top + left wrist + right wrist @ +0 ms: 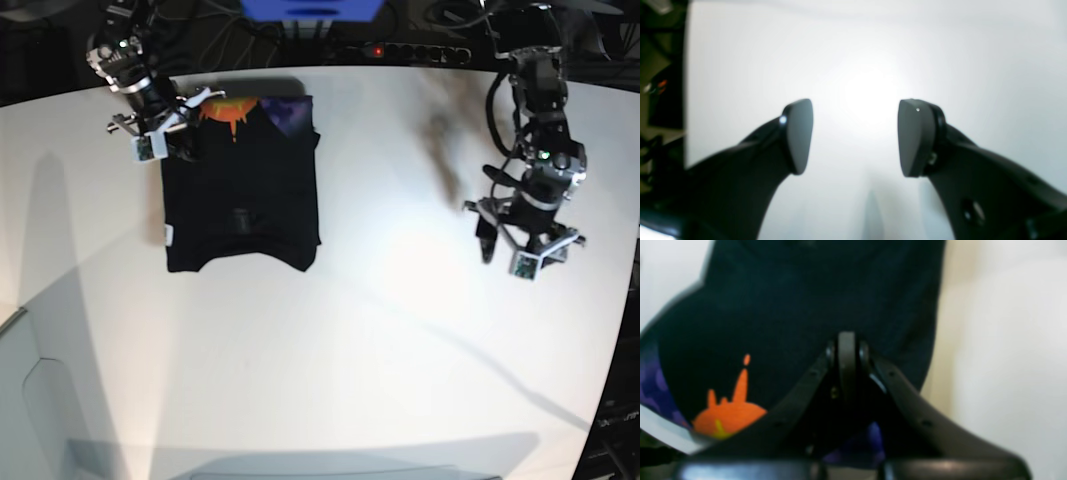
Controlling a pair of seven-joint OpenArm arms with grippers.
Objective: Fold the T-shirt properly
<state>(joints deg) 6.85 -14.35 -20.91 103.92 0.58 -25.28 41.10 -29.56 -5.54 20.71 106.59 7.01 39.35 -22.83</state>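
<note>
The right gripper, jaws pressed together, is hovering above the limp, light T-shirt at its upper-left corner; the left gripper is hanging spread.

The T-shirt is matt black cloth, softly creased, with a flat orange and purple print at its 12 o'clock edge. The tabletop looks smooth, white and faintly sheeny. The left end effector has smooth dark plastic fingers with matt pads.

T-shirt on the table, right gripper at its far corner, left gripper well apart over bare table
</note>
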